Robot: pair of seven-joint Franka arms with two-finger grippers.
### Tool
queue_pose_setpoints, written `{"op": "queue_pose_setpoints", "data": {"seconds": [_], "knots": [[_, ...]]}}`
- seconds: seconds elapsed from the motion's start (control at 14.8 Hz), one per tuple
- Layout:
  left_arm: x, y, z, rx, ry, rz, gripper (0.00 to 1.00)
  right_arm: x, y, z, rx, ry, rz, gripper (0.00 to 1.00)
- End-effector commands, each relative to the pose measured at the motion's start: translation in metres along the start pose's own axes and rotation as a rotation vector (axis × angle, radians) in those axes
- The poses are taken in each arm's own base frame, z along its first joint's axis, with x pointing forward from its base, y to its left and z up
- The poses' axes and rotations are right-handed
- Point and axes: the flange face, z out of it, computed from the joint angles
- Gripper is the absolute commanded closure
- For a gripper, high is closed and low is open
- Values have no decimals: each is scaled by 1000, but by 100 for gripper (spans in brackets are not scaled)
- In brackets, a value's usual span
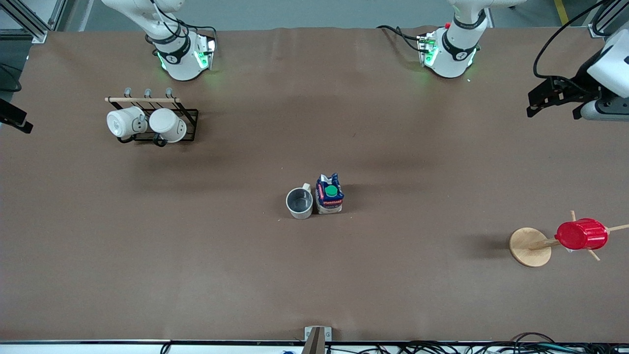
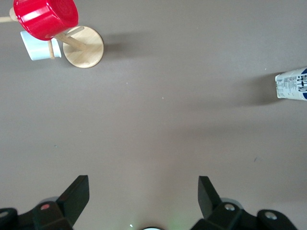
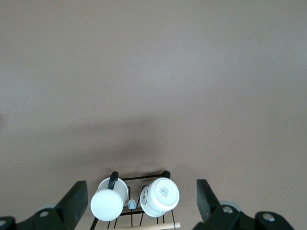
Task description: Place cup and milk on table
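Observation:
The cup [image 1: 300,202], cream-white with a dark grey inside, stands upright on the brown table [image 1: 314,285] near its middle. The milk [image 1: 329,194] stands upright right beside it, toward the left arm's end; part of it shows in the left wrist view [image 2: 291,85]. My left gripper [image 1: 540,101] is open and empty [image 2: 143,184], up over the left arm's end of the table. My right gripper [image 1: 14,118] is open and empty [image 3: 142,188], up at the right arm's end, above the mug rack. Both are well away from the cup and milk.
A black wire rack [image 1: 186,125] holding two white mugs [image 3: 136,199] stands toward the right arm's end. A wooden peg stand [image 1: 529,247] carrying a red ribbed cup [image 1: 581,234] stands toward the left arm's end, nearer the front camera; it shows in the left wrist view [image 2: 84,46].

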Motion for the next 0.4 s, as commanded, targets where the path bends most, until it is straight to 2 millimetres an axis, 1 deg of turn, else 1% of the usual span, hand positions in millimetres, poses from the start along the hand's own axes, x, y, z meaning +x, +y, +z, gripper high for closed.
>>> {"op": "queue_pose_setpoints", "data": {"seconds": [0.0, 0.34], "knots": [[-9, 7, -5, -11, 12, 25, 0, -5, 2, -2, -2, 10, 0, 0], [-6, 4, -2, -4, 7, 23, 0, -4, 0, -6, 13, 23, 7, 0]]}}
